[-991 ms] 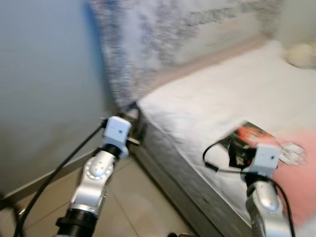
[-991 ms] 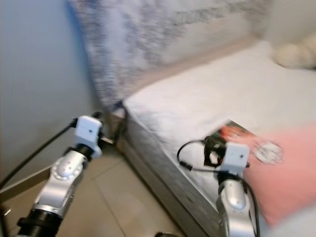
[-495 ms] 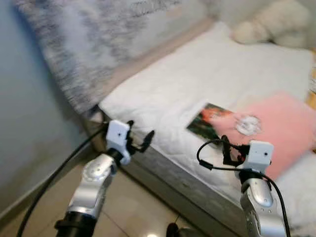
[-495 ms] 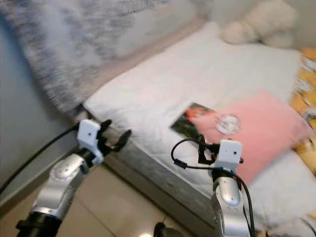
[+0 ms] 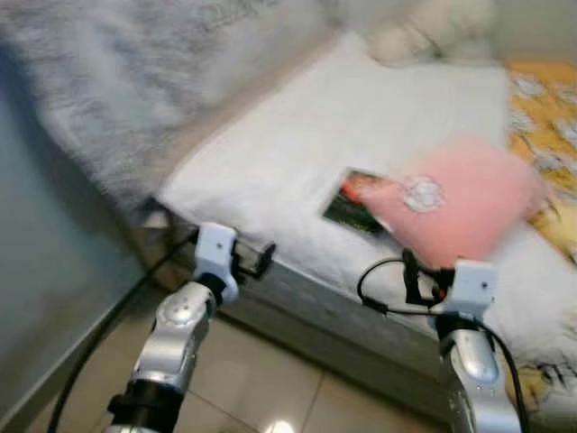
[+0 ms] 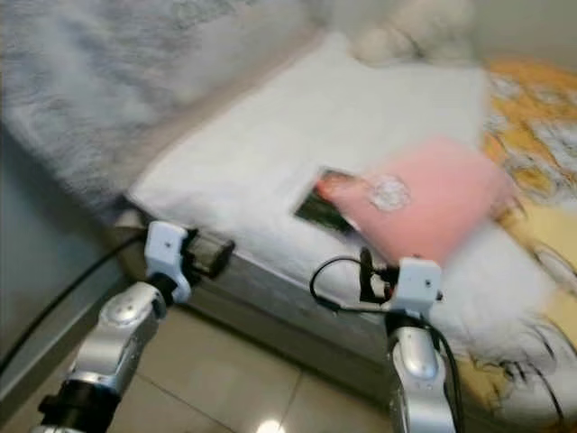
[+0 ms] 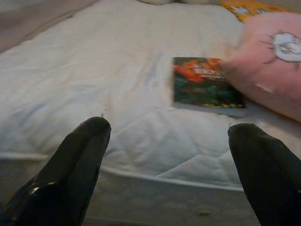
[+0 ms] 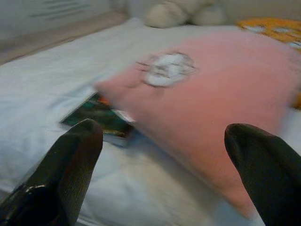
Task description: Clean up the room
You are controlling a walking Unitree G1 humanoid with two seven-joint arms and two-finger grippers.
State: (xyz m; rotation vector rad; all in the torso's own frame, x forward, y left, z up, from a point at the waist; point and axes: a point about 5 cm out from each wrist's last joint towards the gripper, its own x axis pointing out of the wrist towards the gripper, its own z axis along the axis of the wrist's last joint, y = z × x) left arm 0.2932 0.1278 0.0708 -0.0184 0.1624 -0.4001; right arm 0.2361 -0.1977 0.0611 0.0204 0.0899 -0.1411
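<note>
Book (image 7: 205, 83) lies on the bed (image 7: 94, 70) ahead of both empty, wide-spread end effectors, left (image 7: 171, 165) and right (image 8: 164, 174).

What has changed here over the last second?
Mostly the camera swung right, bringing the yellow blanket into sight. The book stays tucked under the pillow. Left gripper and right gripper stay open, holding nothing.

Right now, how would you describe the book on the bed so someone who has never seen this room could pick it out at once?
Start at the white mattress and find the big pink pillow. The book lies flat beside it, one edge tucked under the pillow. It is the one thin, flat rectangle there, with a dark green and orange cover.
</note>
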